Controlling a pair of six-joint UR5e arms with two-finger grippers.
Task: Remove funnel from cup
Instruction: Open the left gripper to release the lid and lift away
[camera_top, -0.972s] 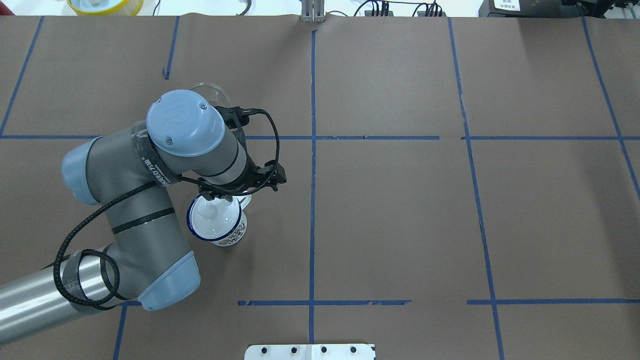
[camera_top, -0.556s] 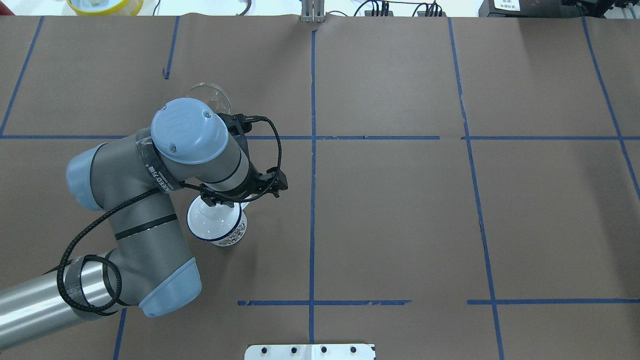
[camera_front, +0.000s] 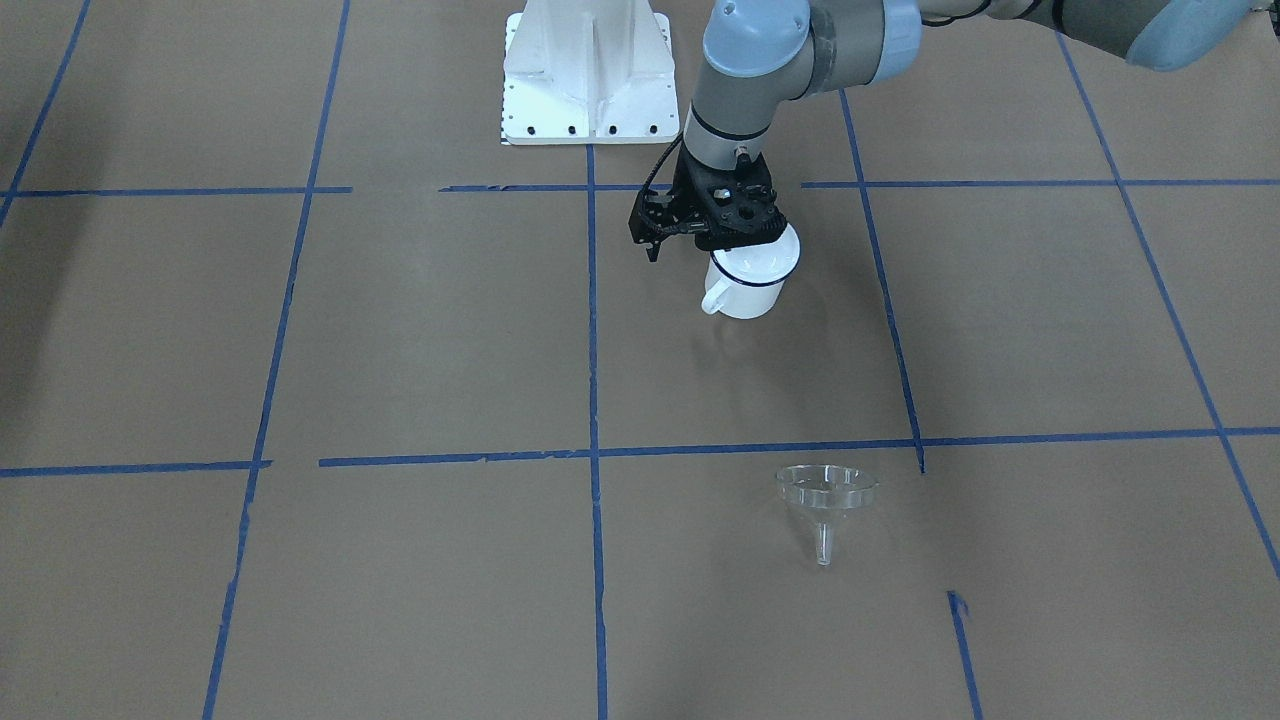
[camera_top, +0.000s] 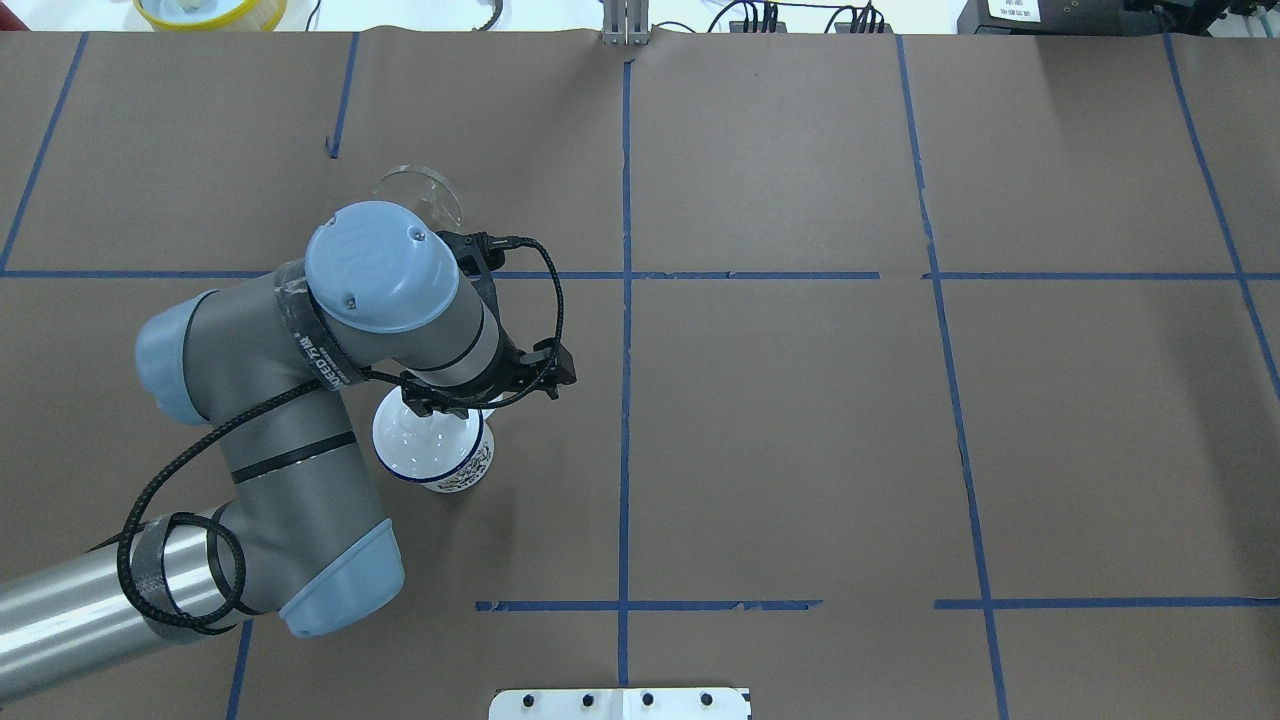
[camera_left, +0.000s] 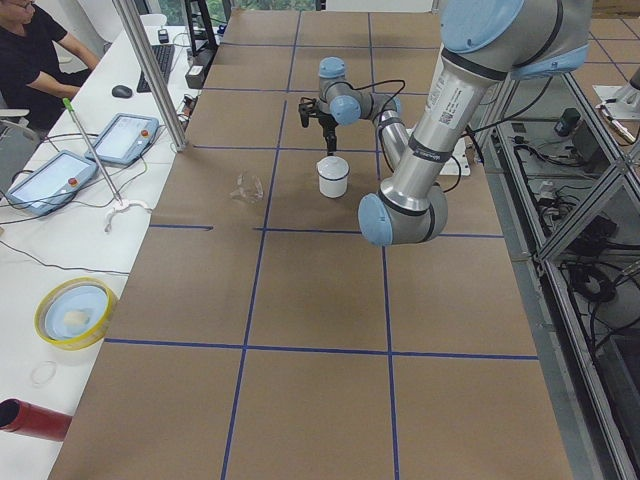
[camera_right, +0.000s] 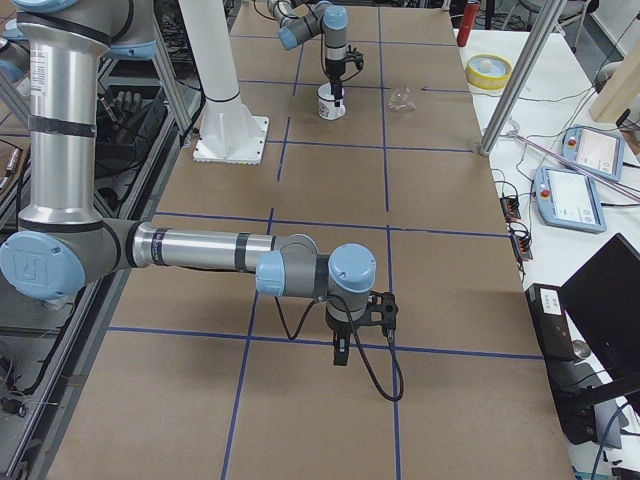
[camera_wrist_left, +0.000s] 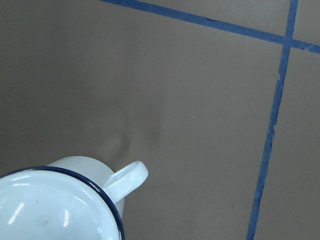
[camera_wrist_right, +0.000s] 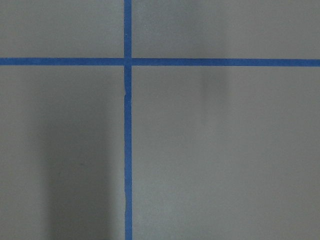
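The white enamel cup (camera_front: 750, 282) with a dark blue rim stands upright on the brown table, and a white lid hides its inside; it also shows in the overhead view (camera_top: 435, 455) and the left wrist view (camera_wrist_left: 50, 205). The clear funnel (camera_front: 828, 492) lies on the table apart from the cup, farther from the robot; the arm partly hides it in the overhead view (camera_top: 418, 188). My left gripper (camera_front: 722, 238) hangs just above the cup's rim, its fingertips hidden. My right gripper (camera_right: 340, 352) hangs over bare table far to the right; it is open.
The robot's white base plate (camera_front: 590, 70) stands at the near edge. Blue tape lines (camera_top: 625, 300) cross the brown table. A yellow-rimmed bowl (camera_top: 210, 10) sits beyond the far edge. An operator (camera_left: 30, 50) sits at the side desk.
My left wrist has shifted slightly toward the robot's side, staying above the cup's far rim. The cup and funnel have stayed put.
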